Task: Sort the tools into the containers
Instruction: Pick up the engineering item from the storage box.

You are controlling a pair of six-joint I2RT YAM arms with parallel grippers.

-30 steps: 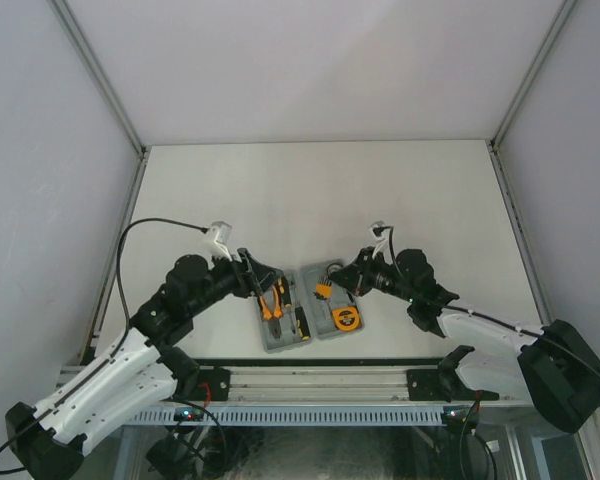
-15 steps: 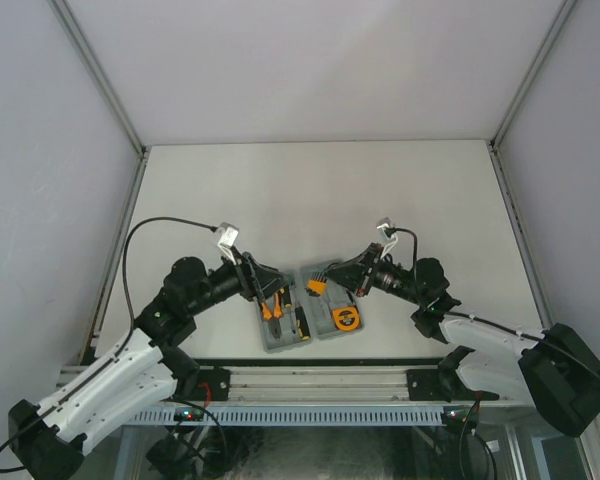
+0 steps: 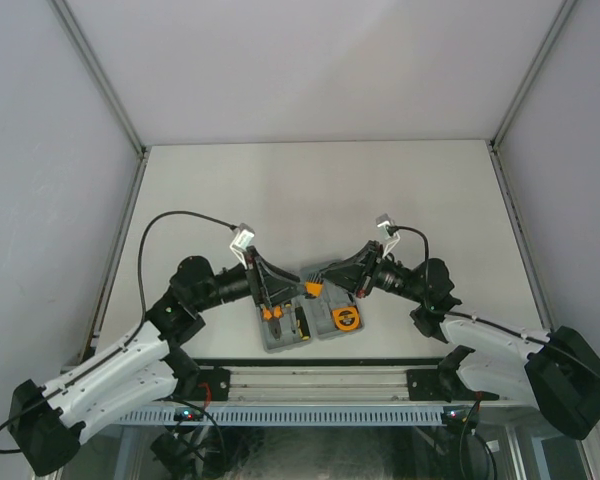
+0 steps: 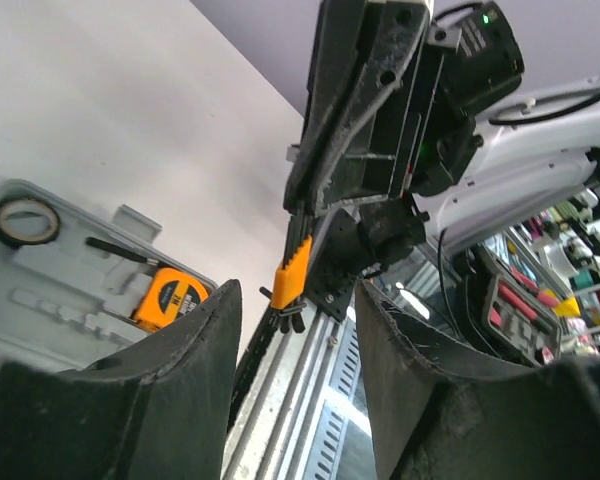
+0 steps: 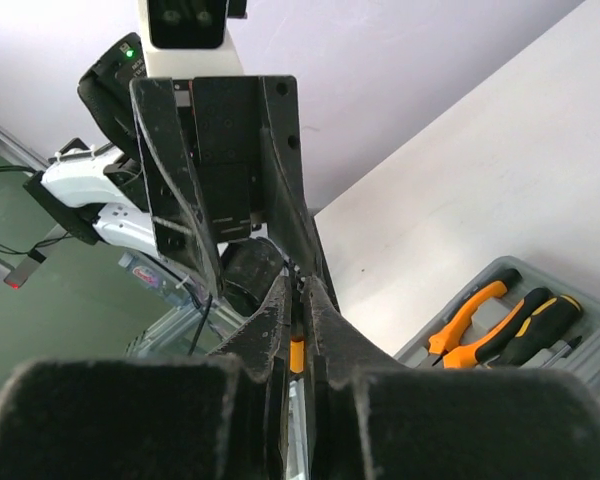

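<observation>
Top external view: the small black-orange bit set (image 3: 313, 288) hangs over the open grey tool case (image 3: 276, 343), pinched in the right gripper's (image 3: 321, 279) closed jaws. Left gripper (image 3: 284, 290) faces it tip to tip, jaws parted, gripping nothing. Pliers (image 5: 467, 318), tape measure (image 4: 170, 297) and dark ring (image 4: 24, 220) lie in the case's recesses

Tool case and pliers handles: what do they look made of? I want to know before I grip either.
The tool case looks like moulded plastic, matte grey: rounded edges, shaped recesses, no metallic glint. The handles of the pliers look like orange plastic or rubbery sleeves, smooth with a slight sheen; which of the two the pictures leave open.
</observation>
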